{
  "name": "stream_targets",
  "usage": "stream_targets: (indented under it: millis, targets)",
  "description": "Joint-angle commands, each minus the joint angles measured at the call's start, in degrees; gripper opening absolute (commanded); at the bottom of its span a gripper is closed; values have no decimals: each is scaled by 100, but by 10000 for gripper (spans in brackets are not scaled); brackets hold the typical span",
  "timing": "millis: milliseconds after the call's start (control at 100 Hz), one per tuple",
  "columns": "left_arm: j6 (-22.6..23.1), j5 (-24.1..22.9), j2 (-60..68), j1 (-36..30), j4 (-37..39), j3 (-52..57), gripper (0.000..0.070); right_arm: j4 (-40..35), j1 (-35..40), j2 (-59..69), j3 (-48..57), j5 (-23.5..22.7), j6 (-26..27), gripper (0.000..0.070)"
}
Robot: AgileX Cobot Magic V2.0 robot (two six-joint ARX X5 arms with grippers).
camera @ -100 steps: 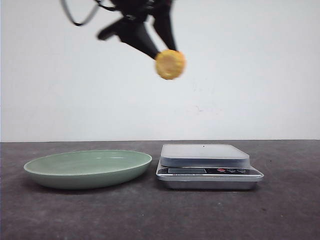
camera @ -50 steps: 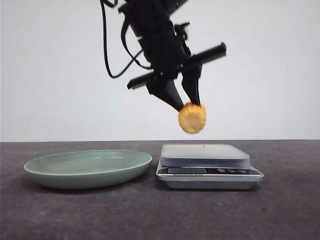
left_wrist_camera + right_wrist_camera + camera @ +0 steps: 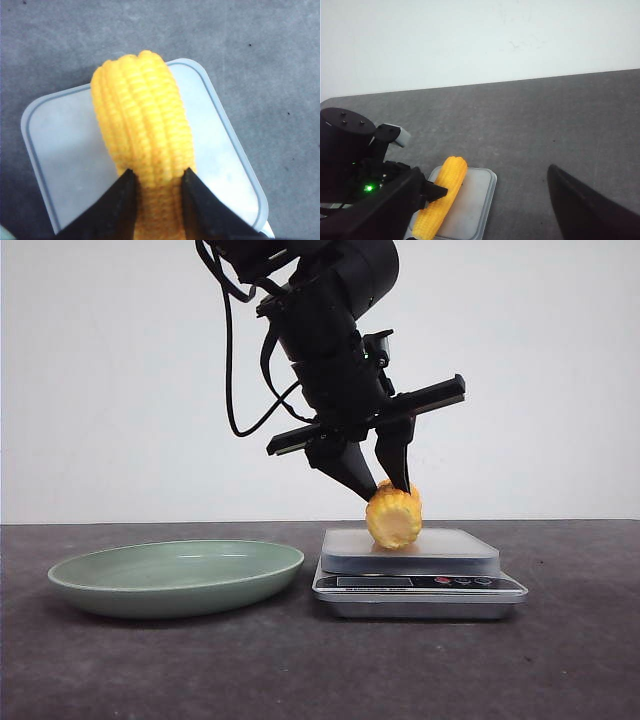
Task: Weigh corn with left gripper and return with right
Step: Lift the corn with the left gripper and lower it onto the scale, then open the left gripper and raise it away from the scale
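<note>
The corn (image 3: 393,519), a yellow ribbed cob piece, lies low on the platform of the kitchen scale (image 3: 410,570) and appears to touch it. My left gripper (image 3: 386,486) reaches down from above and is shut on the corn. In the left wrist view its black fingers (image 3: 125,197) pinch the near end of the corn (image 3: 142,125) over the scale's pale platform (image 3: 65,150). The right wrist view shows the corn (image 3: 443,192) on the scale (image 3: 472,202) from a distance. My right gripper (image 3: 484,172) is open and holds nothing; it is outside the front view.
A shallow green plate (image 3: 175,575) sits on the dark table left of the scale, close to its edge. The left arm and its cable (image 3: 320,330) hang over the scale. A white wall stands behind.
My left gripper has come down and slightly right with the corn, from high above the table to the scale's platform. The plate and scale have not moved.
</note>
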Motion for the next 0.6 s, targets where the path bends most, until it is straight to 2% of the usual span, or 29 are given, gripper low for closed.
stream_targets:
  millis: [0, 60, 100, 330, 590]
  targets:
    - [-20, -20, 170, -63, 24, 129, 181, 48, 22, 11, 109, -7, -48, 511]
    - [-20, -20, 170, -63, 28, 129, 326, 48, 22, 11, 109, -7, -48, 511]
    - [-20, 7, 170, -68, 26, 129, 375, 48, 22, 11, 109, -7, -50, 511]
    - [122, 111, -267, -92, -55, 142, 378, 48, 22, 11, 109, -9, -48, 512]
    - [730, -232, -2164, -96, -269, 146, 377, 81, 22, 13, 109, -181, -39, 511]
